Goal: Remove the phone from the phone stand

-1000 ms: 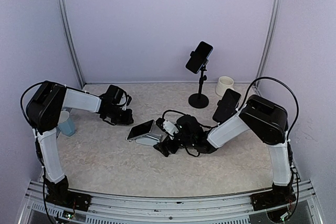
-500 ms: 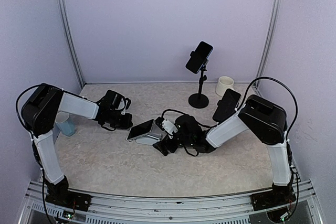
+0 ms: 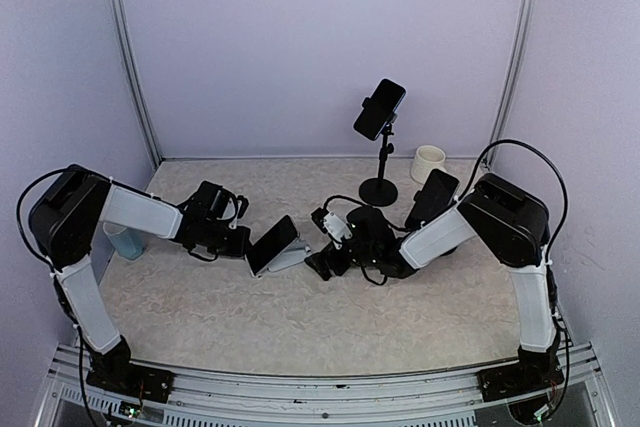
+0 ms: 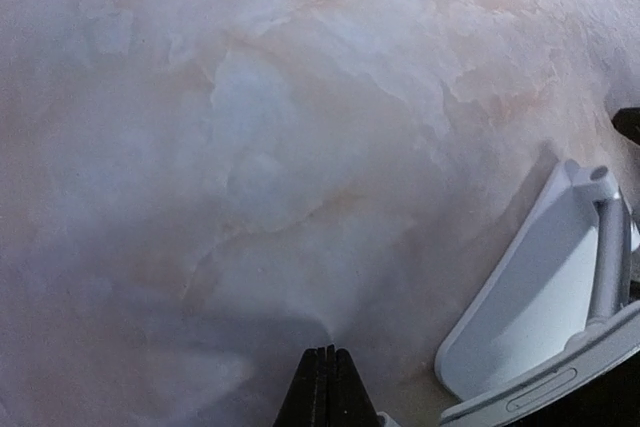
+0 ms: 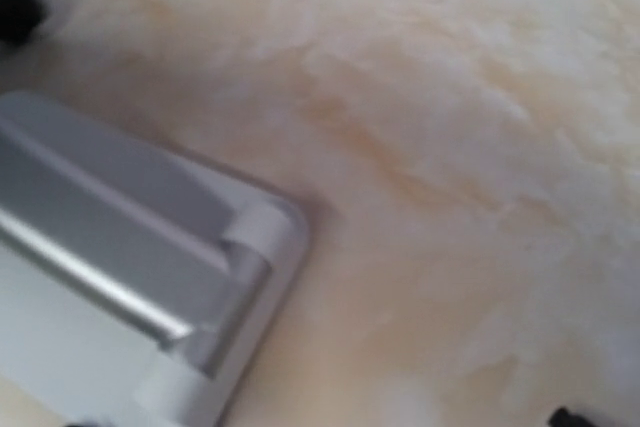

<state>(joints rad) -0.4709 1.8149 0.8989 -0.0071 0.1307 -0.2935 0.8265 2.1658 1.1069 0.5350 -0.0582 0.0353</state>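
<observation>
Phone: the dark flat rectangular phone leans tilted on the silver-white folding metal stand, mid-counter between the two grippers, and is not yet lifted off.
Left gripper: the left gripper sits low, just beside the phone's left edge. Its wrist view shows the fingers clenched together on nothing.
Right gripper: the right gripper sits low, just beside the stand's right side. Its wrist view shows only the stand's hinge and the counter, but it is spread wide open.
Risk, tipping: the stand looks light and unanchored. A nudge from the clenched left fingers would likely slide or topple it with the phone on it.
Risk, slipping: the phone looks thin and glossy. A shallow pinch on its edge could let it drop onto the hard counter.
Risk, clash: both grippers crowd the same small stand and could strike each other.
Risk, bystanders: a second dark phone stands tilted close behind the right forearm, where a sweep of that arm could knock it. A third phone is clamped on the tall black tripod stand further back.
Counter: the pale beige marbled counter is flat and smooth-looking.
Room: lilac walls and metal corner posts, with a white cup at back right and a blue cup by the left arm.
</observation>
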